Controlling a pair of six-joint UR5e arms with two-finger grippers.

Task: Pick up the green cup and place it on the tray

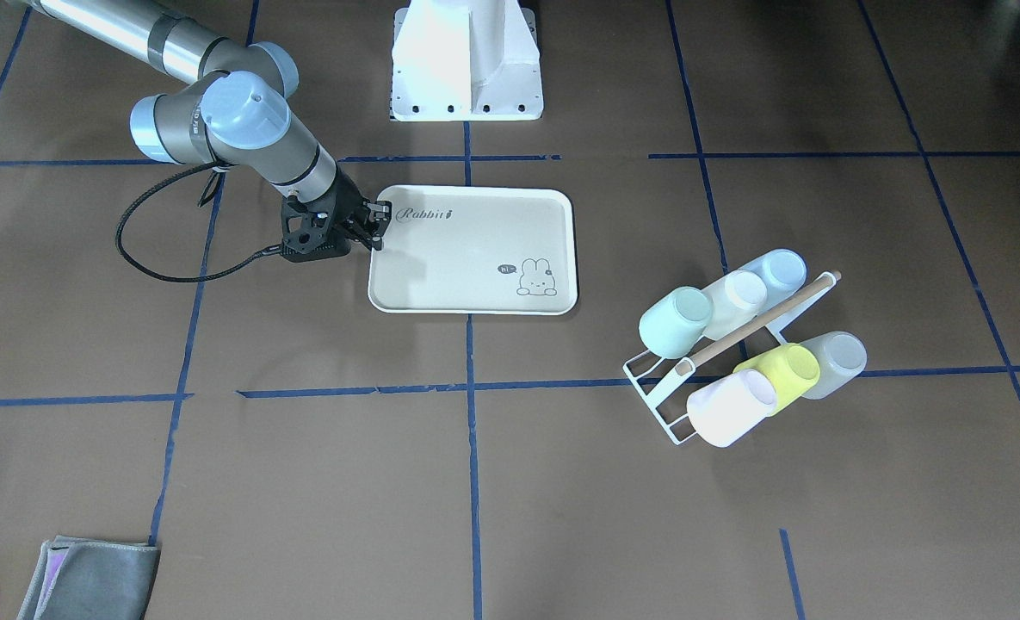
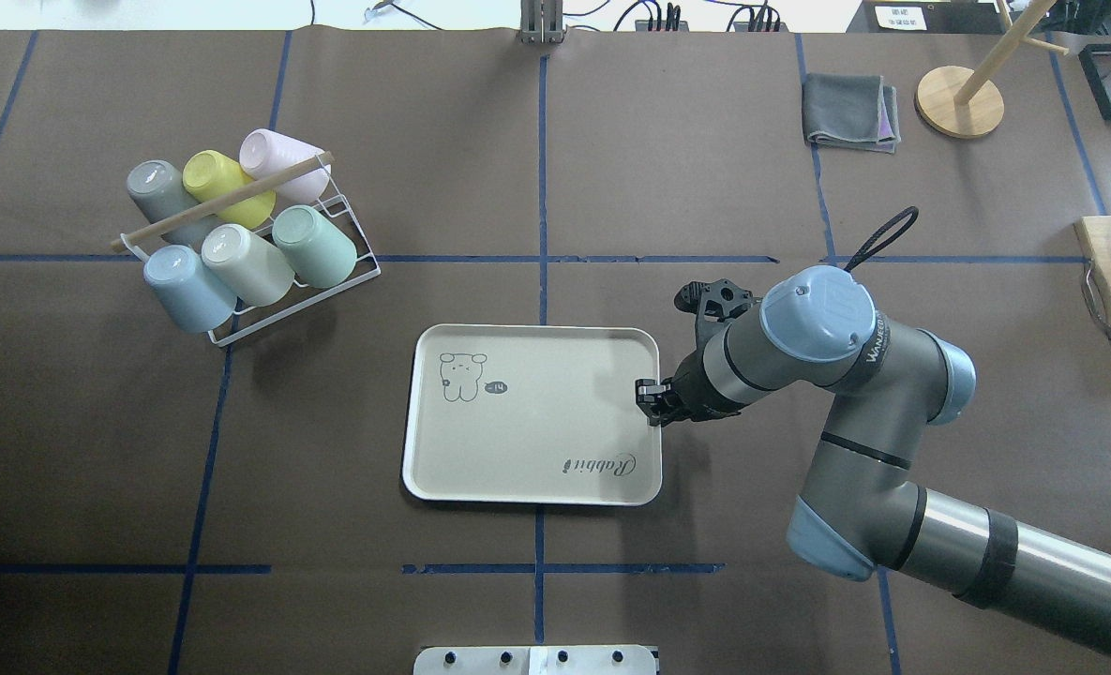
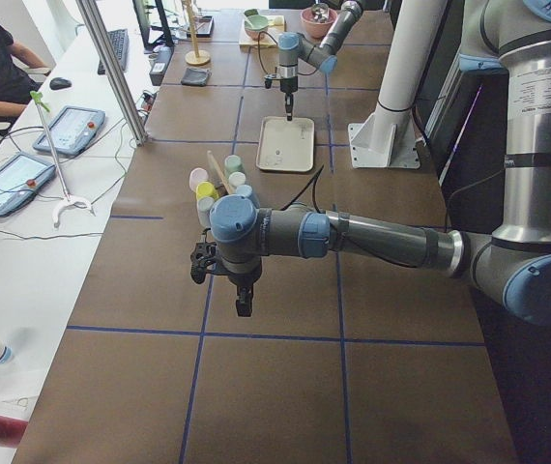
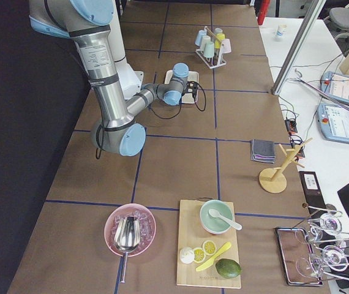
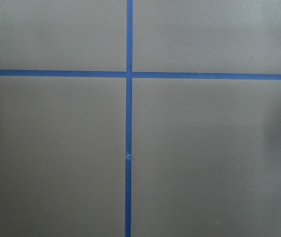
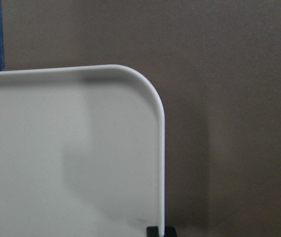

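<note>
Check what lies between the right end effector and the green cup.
Overhead exterior view: the right end effector sits at the edge of the tray; part of that tray, then bare taped table, separates it from the green cup.

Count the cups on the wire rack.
6, all on the rack: far row grey, yellow-green, pink; near row pale blue, cream, green cup. None seems hidden.

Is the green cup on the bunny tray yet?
Not yet. Done: nothing; the pale mint-green plastic cup rests on the white wire rack, and the cream rectangular plastic tray holds nothing. In hand: the right gripper is at the tray's rim. Left: grasp the cup, carry, place.
</note>
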